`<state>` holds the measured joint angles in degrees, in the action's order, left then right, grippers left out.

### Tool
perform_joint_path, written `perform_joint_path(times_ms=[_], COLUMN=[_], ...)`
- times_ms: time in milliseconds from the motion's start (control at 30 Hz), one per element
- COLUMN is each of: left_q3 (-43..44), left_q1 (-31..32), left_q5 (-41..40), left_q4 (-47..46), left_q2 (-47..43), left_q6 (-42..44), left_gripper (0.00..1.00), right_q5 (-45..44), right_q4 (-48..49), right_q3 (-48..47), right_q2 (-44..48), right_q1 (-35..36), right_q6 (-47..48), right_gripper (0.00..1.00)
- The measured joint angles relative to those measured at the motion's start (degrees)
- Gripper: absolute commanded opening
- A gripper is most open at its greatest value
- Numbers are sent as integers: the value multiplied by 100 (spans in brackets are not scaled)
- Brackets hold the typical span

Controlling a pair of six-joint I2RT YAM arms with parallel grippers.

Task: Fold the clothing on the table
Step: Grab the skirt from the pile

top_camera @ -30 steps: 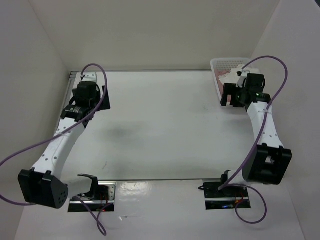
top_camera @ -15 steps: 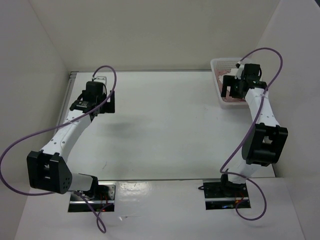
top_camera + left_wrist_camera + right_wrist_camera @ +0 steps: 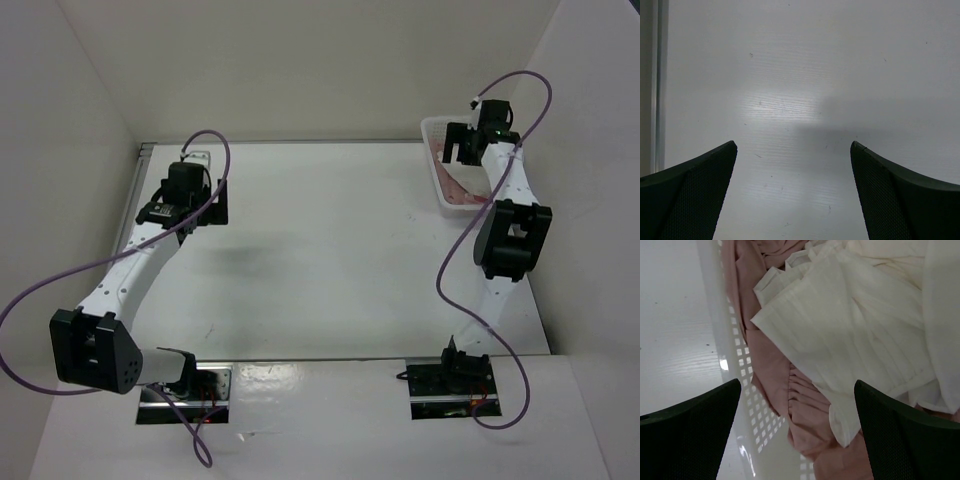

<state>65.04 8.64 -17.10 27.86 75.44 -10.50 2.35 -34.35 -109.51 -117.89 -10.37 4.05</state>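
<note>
Landmark: the white lattice basket (image 3: 437, 192) (image 3: 735, 355); every place below is given from it.
Clothing: the white crinkled clothing (image 3: 855, 325) lies inside the basket, bunched in loose pleated layers with its edges turned over one another. It is not spread out or folded flat.
Pink garment: the pink garment (image 3: 462, 188) (image 3: 772, 375) is also inside the basket. It lies under the clothing and is pressed against the lattice wall.
Bench: the white bench (image 3: 330, 250) (image 3: 790, 75) (image 3: 675, 340) carries the basket and runs on from the basket's wall towards the left arm.
Right claw: the right claw (image 3: 470, 143) (image 3: 797, 385) hangs above the basket, fingers spread wide, with nothing between them. In its wrist view one finger shows against the basket's wall and the bench just outside it. The other shows over the clothing. The gap between them looks down on the pink garment and the near edge of the clothing. Whether a fingertip touches the cloth cannot be told.
Left claw: the left claw (image 3: 185, 210) (image 3: 792, 150) is well apart from the basket, across the bench from it. It points down at the bench surface, spread wide and holding nothing.
Rail: a thin metal rail (image 3: 659, 85) runs just beside the left claw, on the side farther from the basket.
Cables: a purple cable (image 3: 60, 290) loops from the left arm, well apart from the basket. Another arcs over the right arm, near the basket.
</note>
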Motion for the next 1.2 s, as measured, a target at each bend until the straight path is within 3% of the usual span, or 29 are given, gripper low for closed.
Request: perform_joint_path(times_ms=[367, 500, 567, 633, 1067, 1133, 1200], left_q3=[0, -2, -7, -7, -70, -94, -111], left_q1=[0, 0, 0, 0, 0, 0, 0], left_q5=[-59, -59, -57, -57, -9, 24, 59], left_q4=[20, 20, 24, 24, 37, 39, 42], left_q2=[-111, -205, -238, -258, -315, -348, -376], left_q6=[-2, -2, -2, -2, 2, 2, 2], left_gripper=[100, 100, 100, 100, 100, 100, 100], right_q5=[-350, -420, -455, -455, -212, -203, -197], right_q4=[-385, -525, -579, -621, -981, -986, -1012], right_q3=[-1399, -2004, -2151, -2218, -2050, -1978, -1902], right_q2=[-1346, -1585, -1631, -1674, -1888, -1888, -1888], right_q1=[-105, -260, -352, -424, -505, -490, -459], right_q6=[0, 7, 11, 11, 76, 107, 153], right_gripper=[98, 88, 79, 72, 72, 69, 58])
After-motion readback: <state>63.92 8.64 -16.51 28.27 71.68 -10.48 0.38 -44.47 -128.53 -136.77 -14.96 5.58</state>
